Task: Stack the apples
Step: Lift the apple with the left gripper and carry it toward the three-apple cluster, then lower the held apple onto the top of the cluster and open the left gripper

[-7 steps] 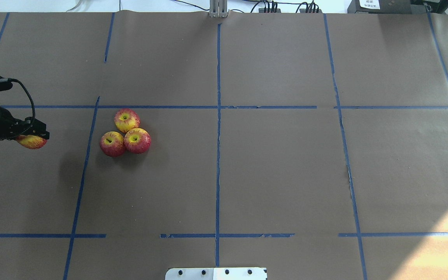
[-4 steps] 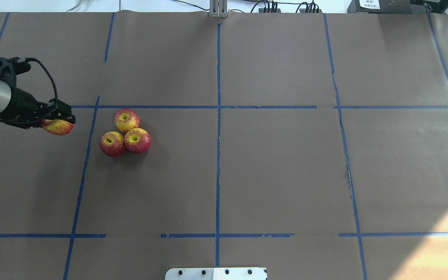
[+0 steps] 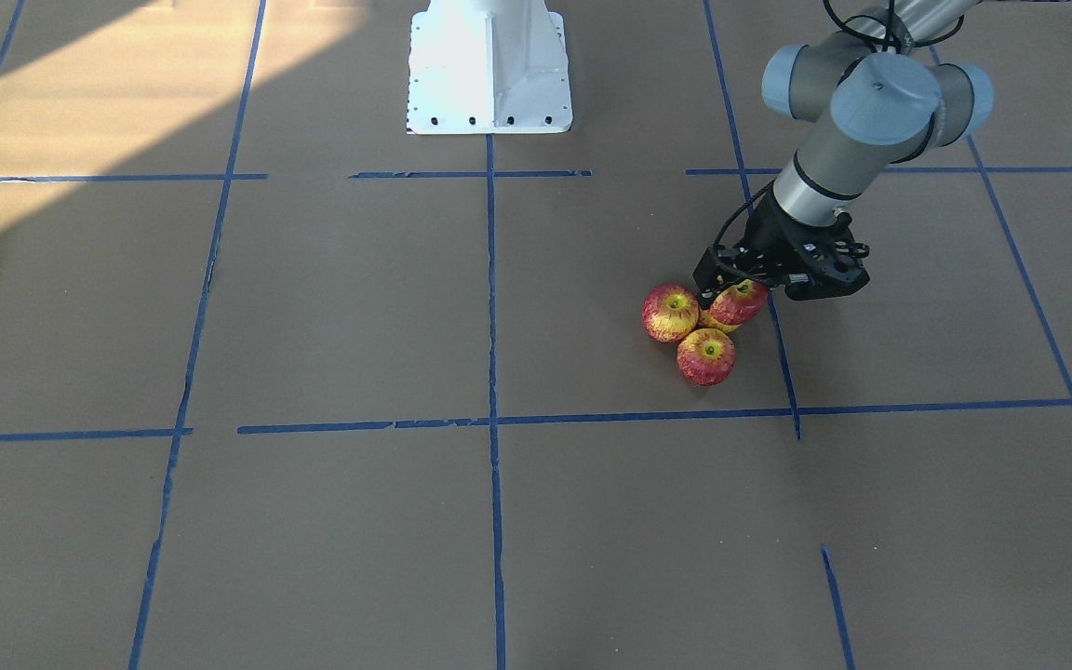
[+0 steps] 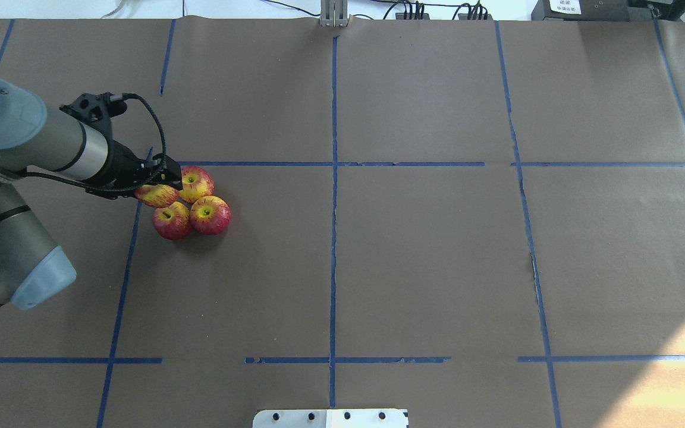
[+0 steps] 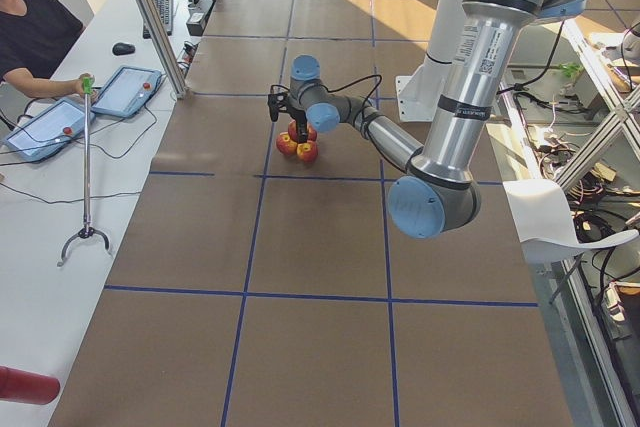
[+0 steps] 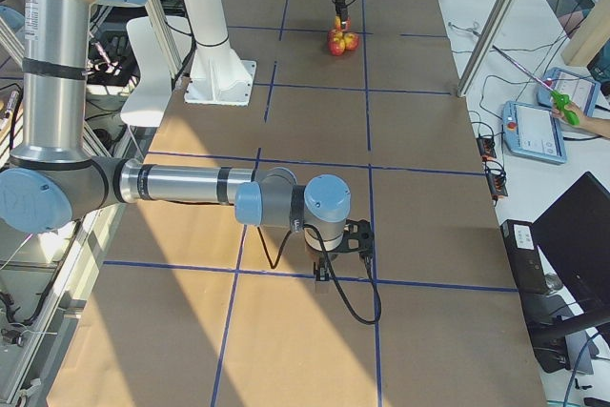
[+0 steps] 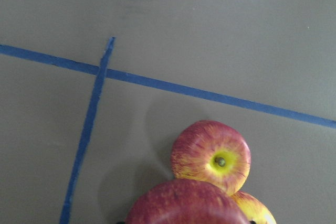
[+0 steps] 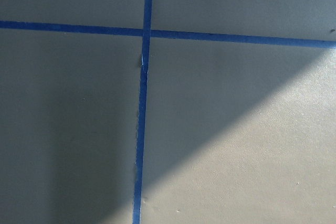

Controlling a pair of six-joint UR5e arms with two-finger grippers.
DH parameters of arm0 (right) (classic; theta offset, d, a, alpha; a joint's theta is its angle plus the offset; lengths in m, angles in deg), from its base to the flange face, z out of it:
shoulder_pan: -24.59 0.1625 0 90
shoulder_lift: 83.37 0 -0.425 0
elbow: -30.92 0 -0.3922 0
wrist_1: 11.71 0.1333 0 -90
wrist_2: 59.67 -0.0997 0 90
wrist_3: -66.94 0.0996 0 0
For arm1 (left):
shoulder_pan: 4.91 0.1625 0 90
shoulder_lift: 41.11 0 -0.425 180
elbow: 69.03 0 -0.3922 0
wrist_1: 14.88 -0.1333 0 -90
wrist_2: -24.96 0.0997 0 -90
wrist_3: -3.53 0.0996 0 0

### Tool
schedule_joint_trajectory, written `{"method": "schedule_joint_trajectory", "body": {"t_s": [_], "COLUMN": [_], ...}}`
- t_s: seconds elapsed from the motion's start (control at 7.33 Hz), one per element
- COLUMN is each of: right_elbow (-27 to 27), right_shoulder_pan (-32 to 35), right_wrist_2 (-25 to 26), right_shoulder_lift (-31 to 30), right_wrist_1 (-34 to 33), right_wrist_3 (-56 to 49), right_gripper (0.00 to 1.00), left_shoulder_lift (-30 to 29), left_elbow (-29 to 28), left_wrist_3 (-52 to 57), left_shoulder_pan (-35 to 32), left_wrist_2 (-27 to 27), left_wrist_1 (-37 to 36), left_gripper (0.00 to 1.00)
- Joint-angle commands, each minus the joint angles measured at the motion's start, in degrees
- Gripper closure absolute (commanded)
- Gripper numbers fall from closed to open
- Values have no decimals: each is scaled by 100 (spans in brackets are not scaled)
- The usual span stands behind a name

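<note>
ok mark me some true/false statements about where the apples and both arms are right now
1. A cluster of three apples sits touching on the table. True.
2. The left tool is empty. False: it is shut on a fourth apple, at the cluster's edge on the arm's side.
3. The right tool is reaching in beside the apples. False: it is far from them, above bare table near a crossing of blue tape.
4. Blue tape lines split the table into squares. True.
</note>
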Motion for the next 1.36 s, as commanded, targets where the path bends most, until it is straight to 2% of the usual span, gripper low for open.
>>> {"method": "schedule_joint_trajectory", "body": {"t_s": [0.0, 0.82, 1.09, 1.23], "right_elbow": [0, 0, 0, 0], "right_shoulder_pan": [0, 0, 0, 0], "right_wrist_2": [0, 0, 0, 0], "right_shoulder_lift": [0, 0, 0, 0], "right_wrist_1": [0, 0, 0, 0], "right_wrist_3": [0, 0, 0, 0], "right_gripper": [0, 0, 0, 0], "left_shoulder_lift": [-151, -124, -151, -151], "left_elbow": [-72, -115, -150, -151], "left_wrist_3": [-63, -63, -63, -63], "left_shoulder_pan": [105, 140, 210, 210], "left_wrist_2": [115, 124, 123, 123], "left_wrist_1": [-63, -72, -72, -72], "left_gripper": [100, 100, 95, 75]}}
